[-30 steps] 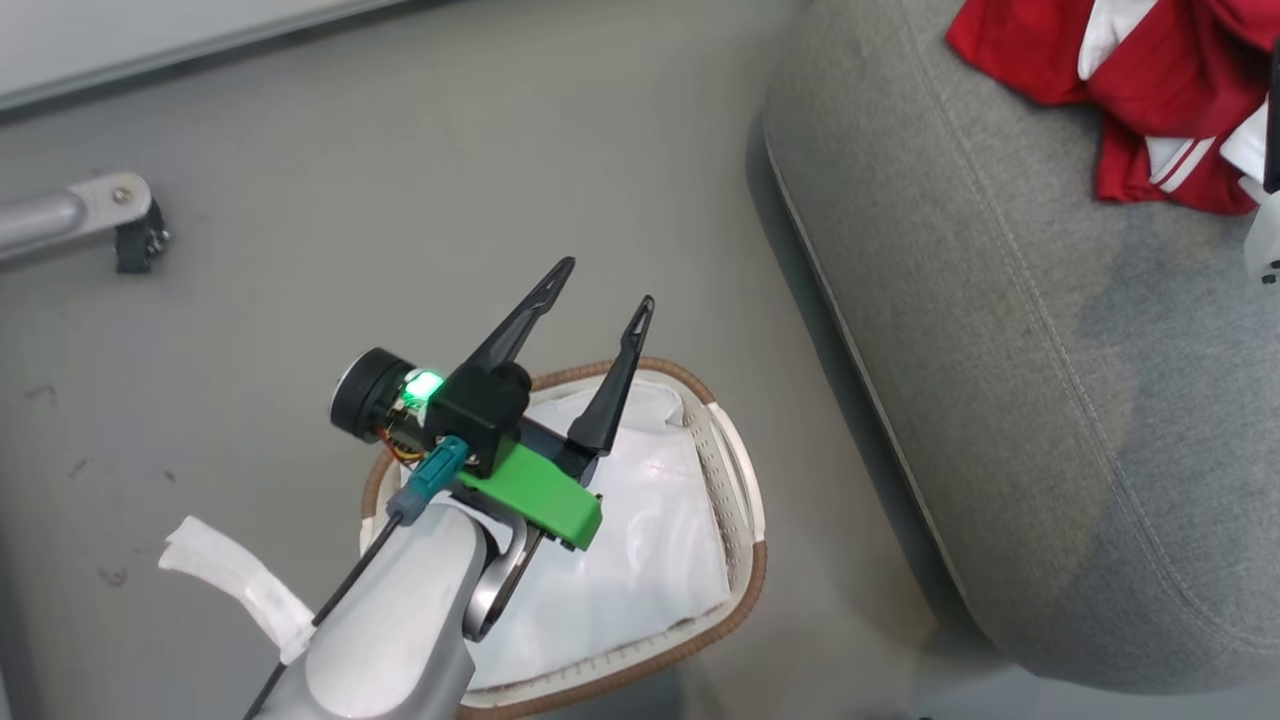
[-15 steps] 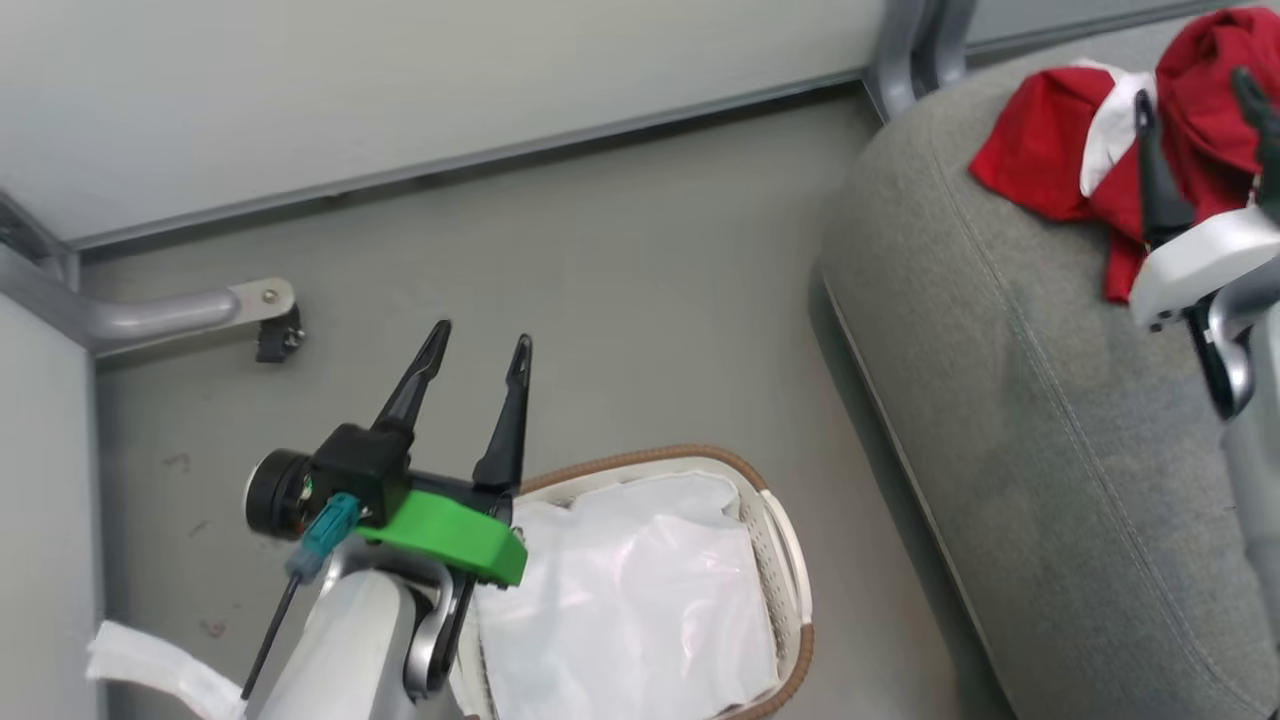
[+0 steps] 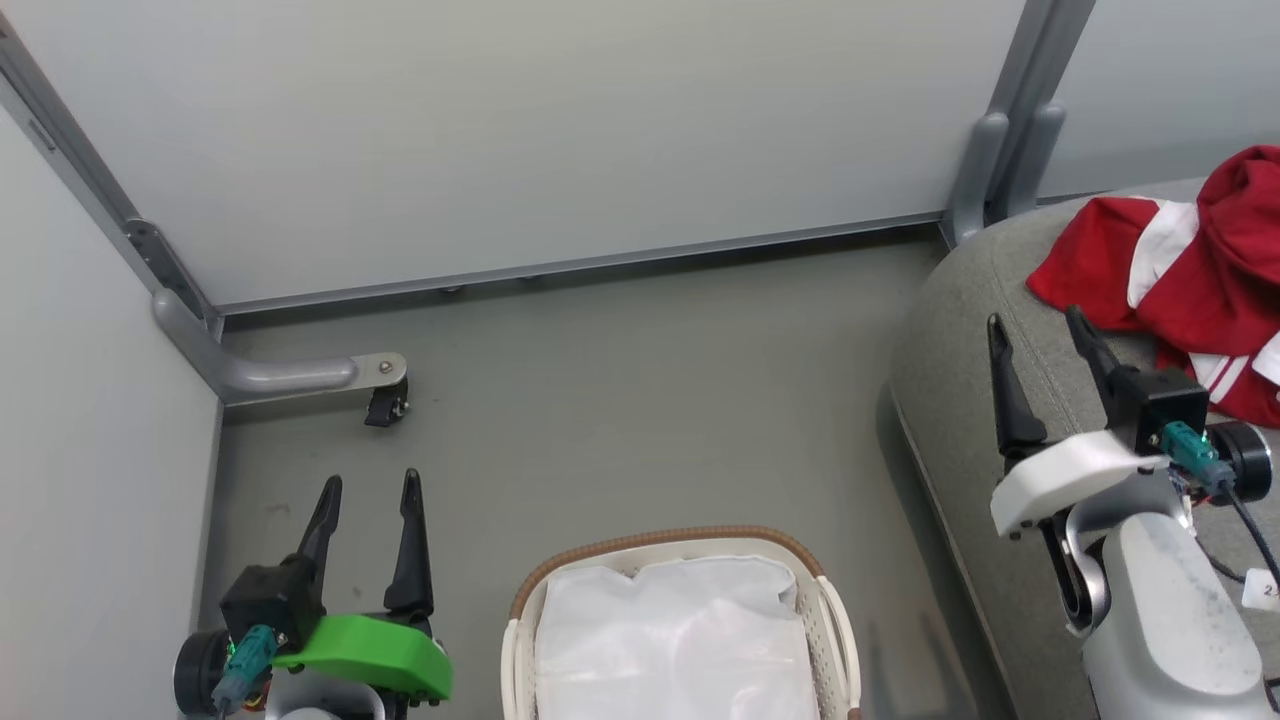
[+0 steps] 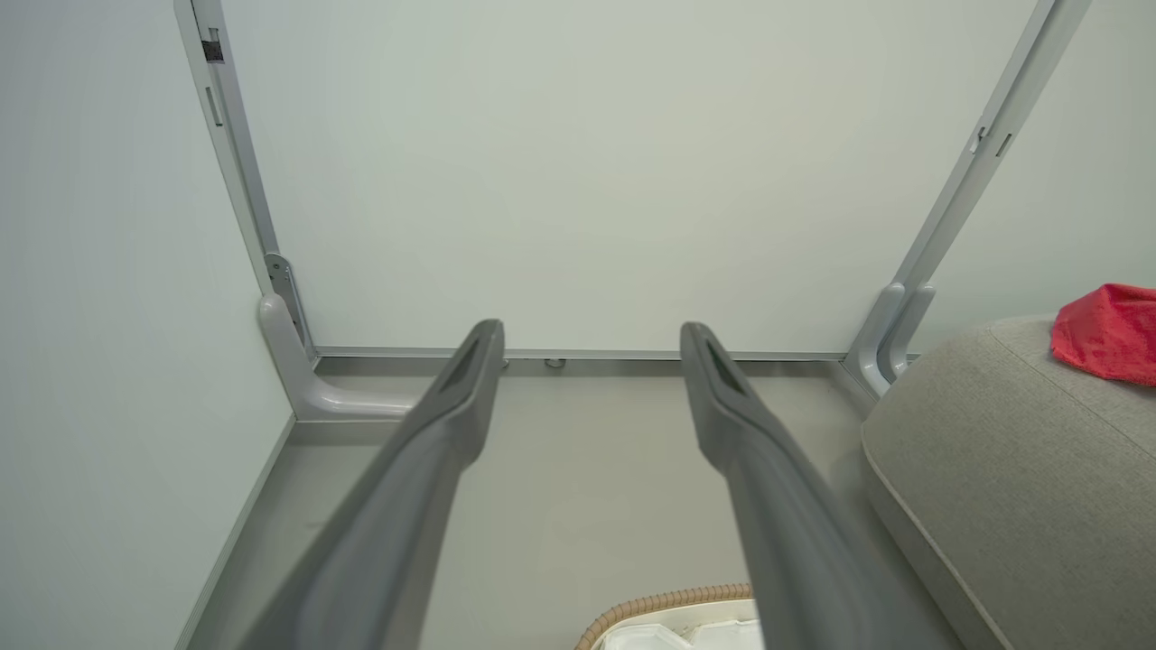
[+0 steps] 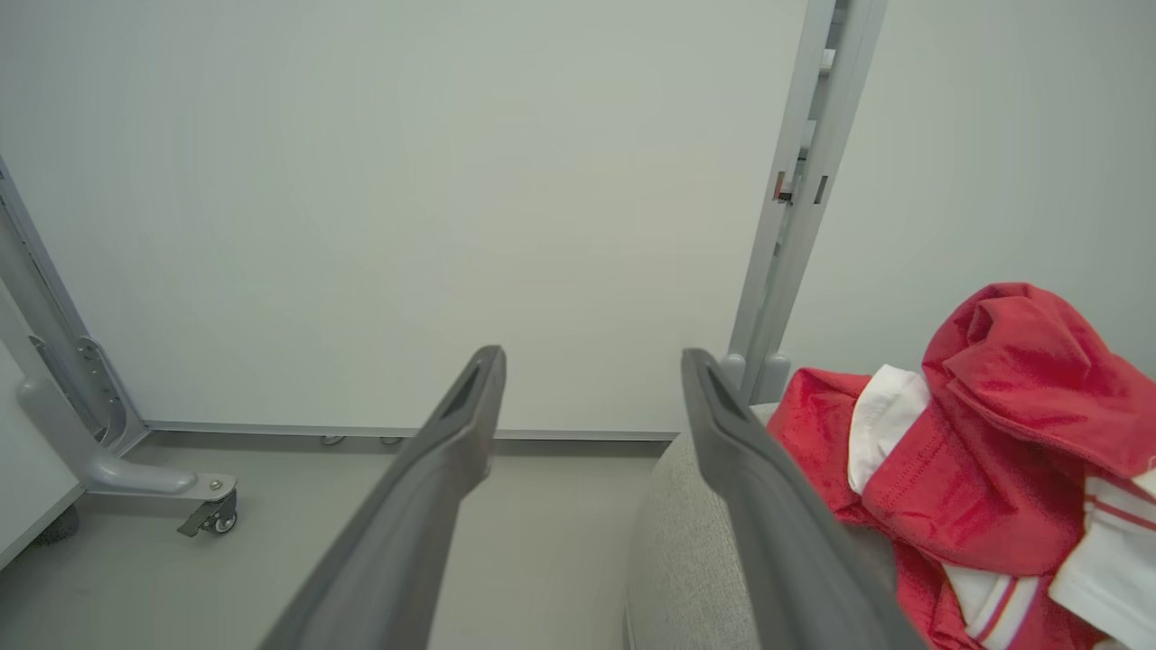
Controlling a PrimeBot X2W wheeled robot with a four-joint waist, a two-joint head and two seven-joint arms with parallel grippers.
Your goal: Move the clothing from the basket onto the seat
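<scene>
red clothing (image 3: 1190, 260) lies in a heap on the grey seat (image 3: 960, 420), at the upper right of the frame. the basket (image 3: 690, 537) sits on the floor (image 3: 620, 400) at the bottom middle. inside it i can see its white liner (image 3: 680, 640) and nothing red. its lower part is cut off by the edge of the frame.

the whole picture has slid, so the camera has tipped up, and now the wall (image 3: 560, 130) fills the top. that is the camera moving, not the things.

the arms have moved too. the left pincer (image 3: 371, 478) is now at the lower left, beside the basket and apart from it. a second ago it was in front of the basket. its two fingers are spread wide and hold nothing.

the right pincer (image 3: 1033, 318) has come into the right side of the frame. it is over the edge of the seat, near the clothing but not touching it. it is spread wide too and holds nothing.

i think the job is done, or nearly. the clothes are out of the basket and on the seat, and both arms look like they are going back to rest.
</scene>
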